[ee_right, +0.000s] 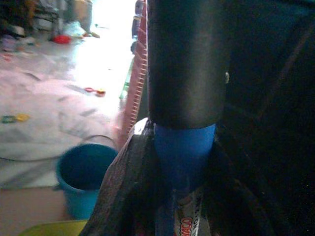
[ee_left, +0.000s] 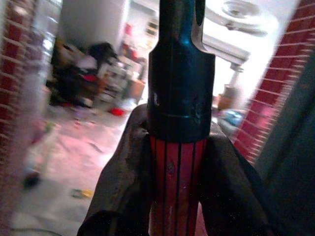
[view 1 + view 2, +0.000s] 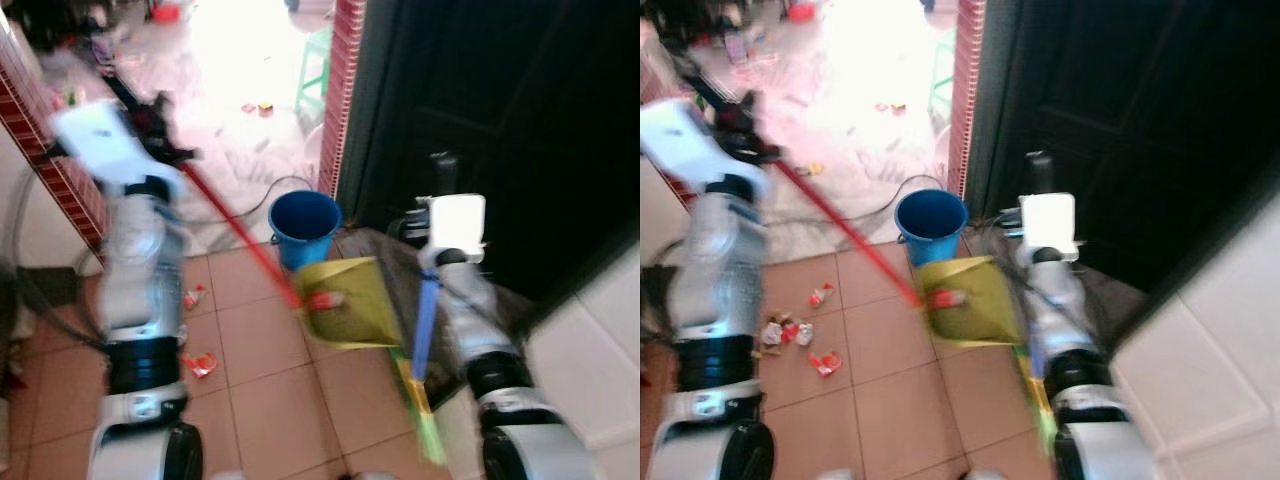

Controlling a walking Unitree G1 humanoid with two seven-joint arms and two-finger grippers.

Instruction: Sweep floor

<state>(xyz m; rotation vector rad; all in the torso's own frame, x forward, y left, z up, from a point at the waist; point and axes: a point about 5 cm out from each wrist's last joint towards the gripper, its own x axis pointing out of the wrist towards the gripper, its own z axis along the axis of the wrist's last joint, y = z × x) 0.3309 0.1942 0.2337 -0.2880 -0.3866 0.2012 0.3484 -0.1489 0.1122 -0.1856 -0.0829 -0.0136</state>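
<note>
My left gripper (image 3: 165, 128) is raised at the left and shut on the top of a long red handle (image 3: 240, 240). That handle slants down to a yellow-green dustpan (image 3: 345, 302) hanging over the tiles in the middle. In the left wrist view the black fingers (image 2: 123, 172) clamp the red handle (image 2: 175, 191) just below its black cap. My right gripper (image 3: 440, 215) is shut on a broom's blue handle (image 3: 425, 320), and its green and yellow bristles (image 3: 428, 425) reach down beside my right arm. Red wrappers (image 3: 790, 332) lie on the tiles at the left.
A blue bucket (image 3: 303, 226) stands just beyond the dustpan, beside a red brick pillar (image 3: 345, 80). A dark door (image 3: 500, 120) closes off the right. A cable (image 3: 270, 185) loops on the pale floor beyond, where a green stool (image 3: 315, 62) and scattered bits lie. The head views are blurred.
</note>
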